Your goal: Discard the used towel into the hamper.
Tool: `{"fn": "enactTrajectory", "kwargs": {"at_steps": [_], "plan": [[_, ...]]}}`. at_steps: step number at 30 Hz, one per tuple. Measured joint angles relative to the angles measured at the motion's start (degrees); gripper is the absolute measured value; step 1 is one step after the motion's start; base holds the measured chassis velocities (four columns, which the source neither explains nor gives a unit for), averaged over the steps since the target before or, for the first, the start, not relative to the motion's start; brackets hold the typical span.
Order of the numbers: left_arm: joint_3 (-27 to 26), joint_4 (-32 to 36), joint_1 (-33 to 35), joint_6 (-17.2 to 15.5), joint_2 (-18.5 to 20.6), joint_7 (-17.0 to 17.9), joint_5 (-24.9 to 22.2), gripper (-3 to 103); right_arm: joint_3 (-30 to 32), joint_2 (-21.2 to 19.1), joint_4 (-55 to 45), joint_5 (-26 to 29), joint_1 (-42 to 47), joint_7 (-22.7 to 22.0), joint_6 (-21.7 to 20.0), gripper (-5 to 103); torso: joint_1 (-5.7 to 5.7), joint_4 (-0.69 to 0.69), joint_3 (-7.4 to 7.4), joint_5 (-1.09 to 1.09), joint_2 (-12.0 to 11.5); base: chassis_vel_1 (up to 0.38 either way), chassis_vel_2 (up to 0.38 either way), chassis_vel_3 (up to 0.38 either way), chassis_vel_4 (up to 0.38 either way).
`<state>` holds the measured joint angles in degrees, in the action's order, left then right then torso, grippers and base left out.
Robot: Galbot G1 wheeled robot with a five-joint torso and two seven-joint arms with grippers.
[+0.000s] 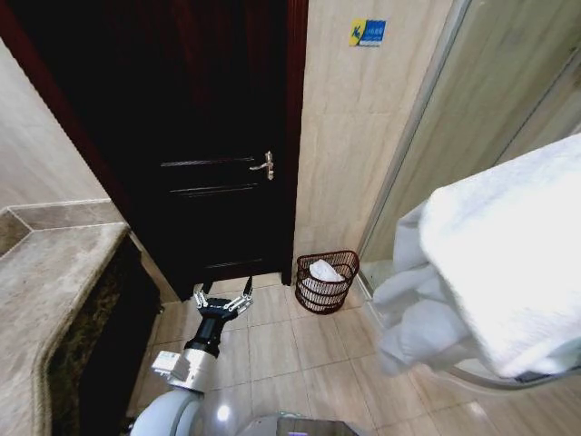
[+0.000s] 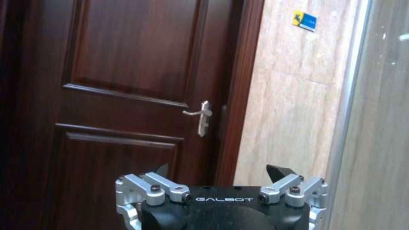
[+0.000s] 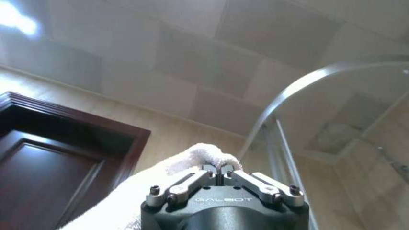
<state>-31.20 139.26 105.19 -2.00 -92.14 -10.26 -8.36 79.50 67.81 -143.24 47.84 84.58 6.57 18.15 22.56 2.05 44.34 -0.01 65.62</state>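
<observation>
Head view, from left to right: one stone worktop (image 1: 45, 282) runs along the left edge, and beside it the left gripper (image 1: 223, 302) hangs low over the tiled floor (image 1: 290, 350), its two fingers (image 1: 201, 297) spread apart with nothing between them. Ahead of those fingers stands one dark wooden door (image 1: 195, 136) with a single metal lever handle (image 1: 264, 165). To the right of the open fingers, well apart from them, one hamper (image 1: 325, 281) sits on the floor against the beige wall, holding one crumpled white item (image 1: 323, 271). Farther right, one white towel (image 1: 504, 263) hangs large and close to the camera, in front of a glass shower enclosure (image 1: 508, 100). In the right wrist view, the right gripper (image 3: 221, 169) points up toward the ceiling, its two fingers (image 3: 198, 179) pressed together and clamped on a fold of the towel, which bulges beyond and beside the fingertips.
</observation>
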Motion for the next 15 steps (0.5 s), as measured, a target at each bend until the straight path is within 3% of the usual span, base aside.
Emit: {"fn": "enactTrajectory", "kwargs": {"at_steps": [5, 15], "plan": [[0.0, 0.0, 0.0, 0.0, 0.0, 0.0, 0.0, 100, -0.1, -0.1, 0.0, 1.1, 0.0, 2.2, 1.6, 1, 0.0, -0.01, 0.0, -0.01, 0.0, 0.079, 0.075, 0.028, 0.041], [0.0, 0.0, 0.0, 0.0, 0.0, 0.0, 0.0, 100, 0.0, 0.1, 0.0, 2.4, 0.1, 2.5, 0.2, 1, 0.0, 0.0, 0.0, 0.02, 0.0, 0.059, 0.068, 0.057, 0.056]]}}
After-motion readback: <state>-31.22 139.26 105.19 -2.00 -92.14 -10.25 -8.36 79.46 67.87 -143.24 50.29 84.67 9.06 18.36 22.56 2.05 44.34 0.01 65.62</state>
